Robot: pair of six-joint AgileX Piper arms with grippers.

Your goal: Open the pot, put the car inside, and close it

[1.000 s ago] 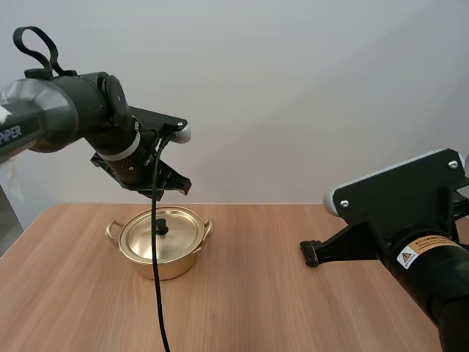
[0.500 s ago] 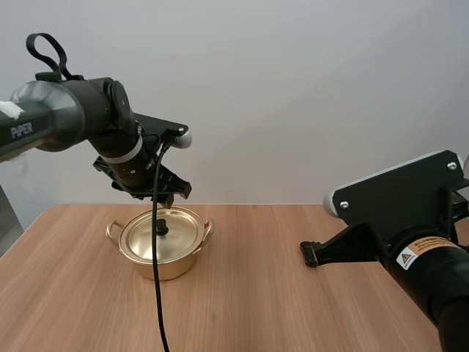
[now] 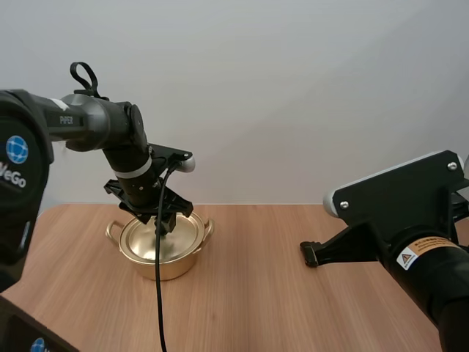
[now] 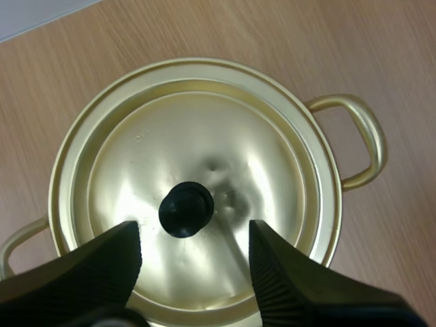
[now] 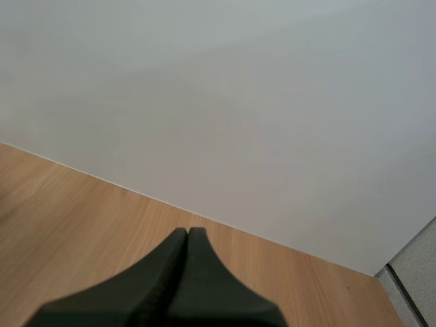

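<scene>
Brass-coloured and shining, the pot [image 3: 176, 264] sits toward the far left of the wooden table [image 3: 256, 315]. Its lid [image 4: 204, 150] is seated squarely on the rim, so what it holds cannot be told. Bare wood runs wide to the pot's right and toward the near edge. The left gripper [image 4: 195, 235] hangs right over the lid, fingers [image 4: 116, 252] spread wide, one on each side of the black knob [image 4: 186, 209] (neither touching it), gripping nothing. The right gripper [image 5: 188, 238] hovers well apart over the table's right side, fingers pressed together into one wedge, empty.
</scene>
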